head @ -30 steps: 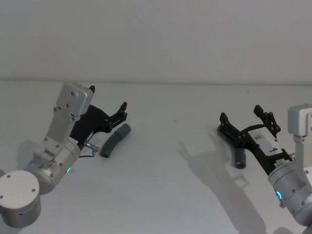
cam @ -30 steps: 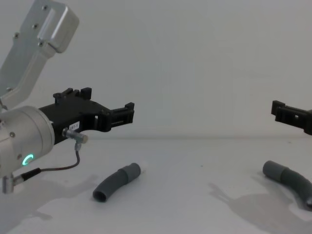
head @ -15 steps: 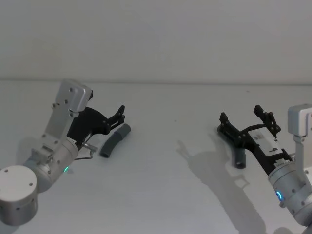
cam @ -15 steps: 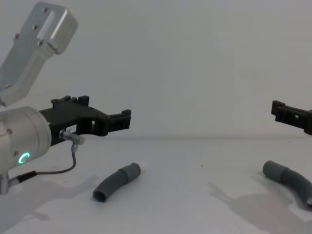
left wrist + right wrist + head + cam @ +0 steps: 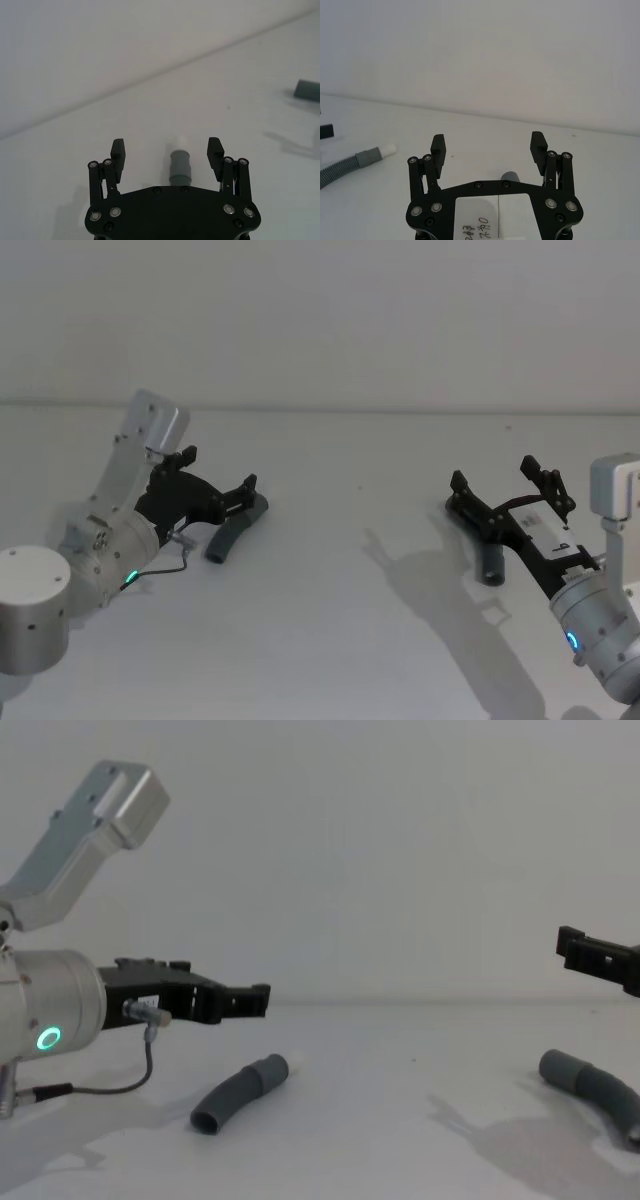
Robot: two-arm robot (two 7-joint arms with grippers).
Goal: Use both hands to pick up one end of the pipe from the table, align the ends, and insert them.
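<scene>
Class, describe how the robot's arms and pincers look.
The left pincer and right pincer are black, two-fingered, with silver screws. The left wrist, a silver cylinder like the right wrist, has a green ring light and a grey cable; the right's light is blue. The right pincer bears a white handwritten label.

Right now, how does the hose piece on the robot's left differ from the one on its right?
The left hose piece ends in a white tip; the right hose piece shows a smooth grey cuff. In the wrist views, the left piece sits lined up between the open fingers of the left gripper; the right piece barely peeks past the open right gripper. Both are dark grey, curved, lying on the table.
</scene>
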